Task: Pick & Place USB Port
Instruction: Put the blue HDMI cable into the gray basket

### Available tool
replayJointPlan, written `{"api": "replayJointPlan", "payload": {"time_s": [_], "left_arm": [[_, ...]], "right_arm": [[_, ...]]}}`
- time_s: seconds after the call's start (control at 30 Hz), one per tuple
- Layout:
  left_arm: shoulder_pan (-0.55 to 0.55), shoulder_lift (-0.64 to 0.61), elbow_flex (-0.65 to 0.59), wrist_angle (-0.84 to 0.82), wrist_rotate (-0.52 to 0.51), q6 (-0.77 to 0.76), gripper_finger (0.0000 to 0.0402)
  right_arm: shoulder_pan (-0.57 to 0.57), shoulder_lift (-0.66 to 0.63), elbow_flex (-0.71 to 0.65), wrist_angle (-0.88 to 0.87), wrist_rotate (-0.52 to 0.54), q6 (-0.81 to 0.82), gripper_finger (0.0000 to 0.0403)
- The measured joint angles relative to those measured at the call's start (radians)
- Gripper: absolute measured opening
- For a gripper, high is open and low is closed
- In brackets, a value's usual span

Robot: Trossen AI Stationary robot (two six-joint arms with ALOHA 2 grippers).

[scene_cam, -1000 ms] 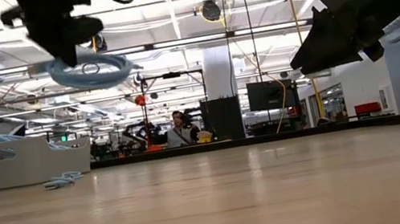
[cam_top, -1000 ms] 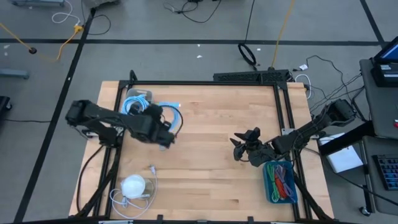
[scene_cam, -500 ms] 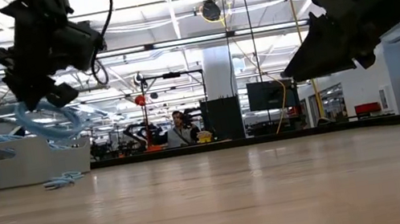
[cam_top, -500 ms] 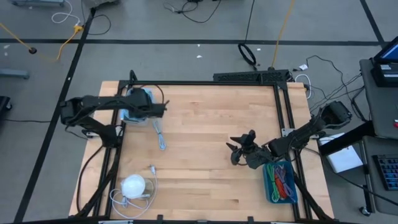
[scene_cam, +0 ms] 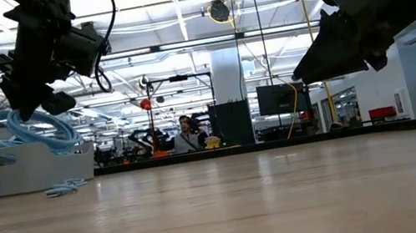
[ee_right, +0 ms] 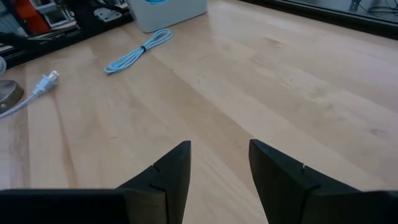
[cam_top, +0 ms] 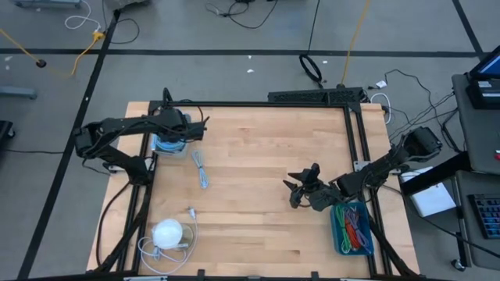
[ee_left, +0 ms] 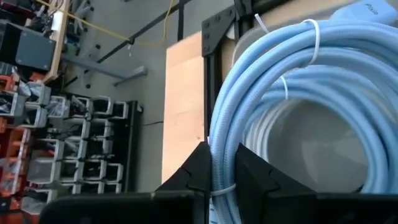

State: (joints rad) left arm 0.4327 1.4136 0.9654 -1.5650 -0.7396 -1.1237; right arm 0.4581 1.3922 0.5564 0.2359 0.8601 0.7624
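Observation:
My left gripper is over the table's far left corner, shut on a coil of light blue cable. The coil hangs over a white bin. In the low view its lower loops reach down to the rim of the bin. A second, small bundled blue cable lies flat on the table to the right of the bin. My right gripper hovers open above the table's right half, holding nothing, and its wrist view shows the open right gripper over bare wood. My left gripper pinches one side of the coil, several strands bundled by a white tie, between its two fingers. The coil hangs below and ahead of the fingers over the bin's inside. Whether it touches the bin I cannot tell.
A white round device with its cord and plug lies near the table's near left corner. A blue tray of coloured cables sits at the near right edge. A black frame runs along the table's sides. The middle of the table is bare wood.
My left gripper has carried the coil from the table's left middle toward the far left corner, over the white bin, and has come down. The coil now hangs lower, at the bin's rim. My right gripper has drifted slightly toward the table's left.

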Motion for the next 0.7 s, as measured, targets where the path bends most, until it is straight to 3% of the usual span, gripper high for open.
{"api": "replayJointPlan", "payload": {"time_s": [0.2, 0.4, 0.7], "left_arm": [[0.005, 0.0, -0.07, 0.015, 0.026, -0.008, 0.0039], [0.045, -0.001, -0.177, 0.148, 0.043, 0.059, 0.0041], [0.054, -0.001, -0.205, 0.219, 0.028, 0.123, 0.0085]], "right_arm": [[0.002, 0.0, 0.0, 0.0, -0.001, 0.009, 0.0154], [0.002, 0.0, 0.0, 0.0, 0.0, 0.01, 0.0151], [0.002, 0.0, 0.0, -0.001, 0.001, 0.009, 0.0151]]}}
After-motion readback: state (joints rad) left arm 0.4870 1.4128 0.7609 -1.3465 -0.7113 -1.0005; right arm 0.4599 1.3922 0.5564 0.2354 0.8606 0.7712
